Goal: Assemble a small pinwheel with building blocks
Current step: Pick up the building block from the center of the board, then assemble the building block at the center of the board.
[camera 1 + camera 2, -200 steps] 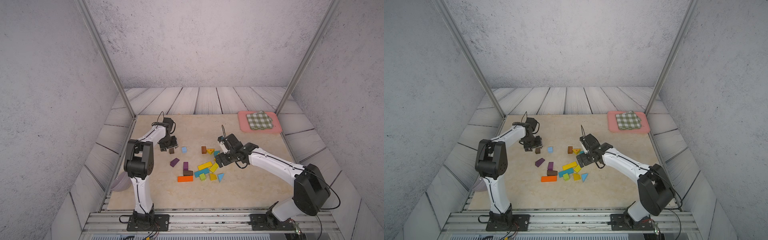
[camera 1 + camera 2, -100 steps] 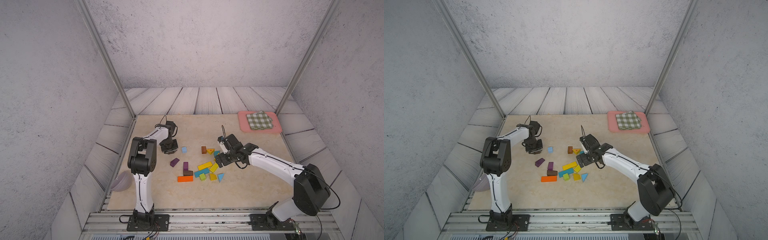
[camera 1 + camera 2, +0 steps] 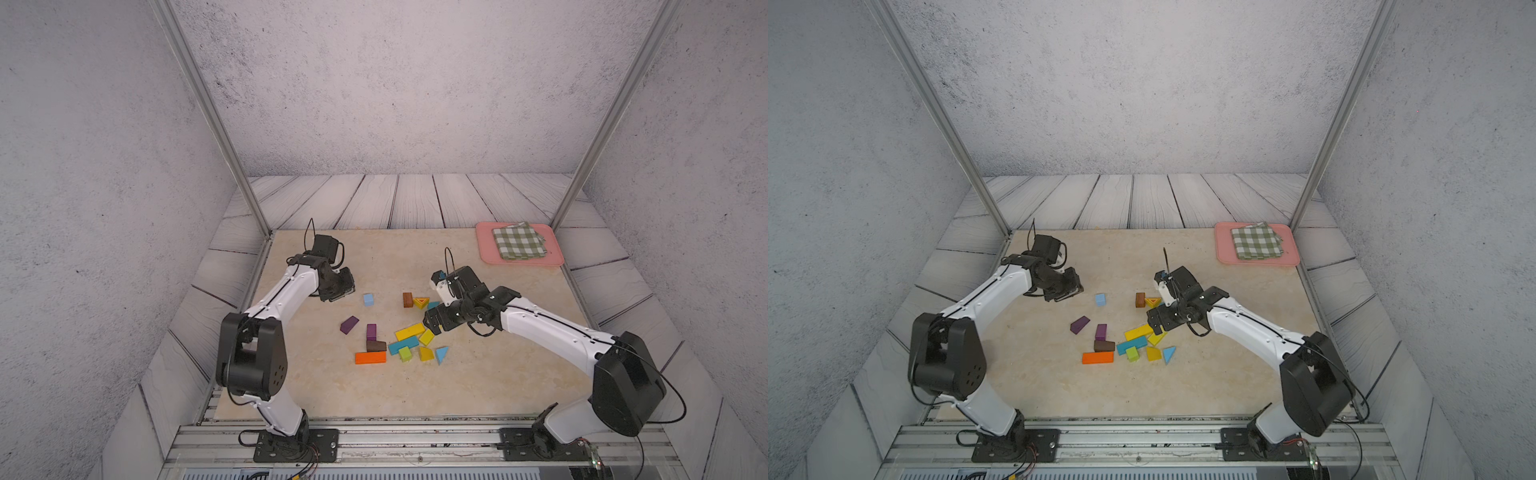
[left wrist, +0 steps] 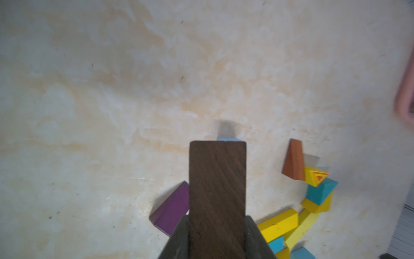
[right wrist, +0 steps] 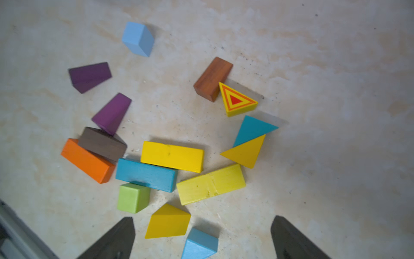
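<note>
Building blocks [image 3: 409, 340] loose in a cluster at mid-desk [image 3: 478, 374], some touching, no pinwheel shape among them. Dark brown block [image 4: 217, 190] clamped in the left claw [image 3: 340, 289], off to the side near the light-blue cube [image 3: 368, 299]. Right claw [image 5: 203, 222] spread wide and empty above the cluster. Judged barely begun: nearly all arranging left to do

Two white arms with black joints.
The left arm [image 3: 286, 293] and right arm [image 3: 548, 330] are clad in white shells with small screws; black cables [image 3: 306, 235] are looped at the wrists; black base plates [image 3: 295, 446] are bolted at 7 and 5 o'clock.
</note>
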### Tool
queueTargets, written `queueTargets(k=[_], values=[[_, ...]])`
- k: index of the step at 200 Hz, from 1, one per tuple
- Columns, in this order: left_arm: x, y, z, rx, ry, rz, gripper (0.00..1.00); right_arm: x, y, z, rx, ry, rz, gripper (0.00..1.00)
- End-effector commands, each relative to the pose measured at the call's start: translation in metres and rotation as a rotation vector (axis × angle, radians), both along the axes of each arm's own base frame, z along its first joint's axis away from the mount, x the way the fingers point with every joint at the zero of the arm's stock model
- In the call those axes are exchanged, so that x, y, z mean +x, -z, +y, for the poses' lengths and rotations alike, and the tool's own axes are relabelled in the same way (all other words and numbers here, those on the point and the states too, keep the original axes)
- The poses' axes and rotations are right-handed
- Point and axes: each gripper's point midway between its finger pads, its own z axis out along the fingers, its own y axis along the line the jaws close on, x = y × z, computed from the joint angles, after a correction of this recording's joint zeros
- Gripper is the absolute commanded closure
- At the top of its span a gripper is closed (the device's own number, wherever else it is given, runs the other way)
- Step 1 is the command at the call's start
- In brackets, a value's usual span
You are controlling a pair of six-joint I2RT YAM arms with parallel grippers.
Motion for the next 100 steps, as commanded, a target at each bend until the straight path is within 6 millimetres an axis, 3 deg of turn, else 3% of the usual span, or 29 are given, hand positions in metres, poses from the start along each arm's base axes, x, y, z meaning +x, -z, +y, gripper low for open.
queueTargets(k=[1,37,100], values=[[-0.004,-0.027,-0.021,-0.184,-0.005,-0.089,0.85,-0.01,-0.04,0.026,0.228,-0.054,-0.019,0.03],[-0.015,-0.06,-0.038,-0.396,-0.02,-0.211,0.85,-0.016,-0.065,0.061,0.419,-0.098,0.012,0.1],[-0.021,-0.067,-0.059,-0.623,-0.042,-0.246,0.85,-0.003,-0.073,0.091,0.404,-0.107,-0.085,0.17]])
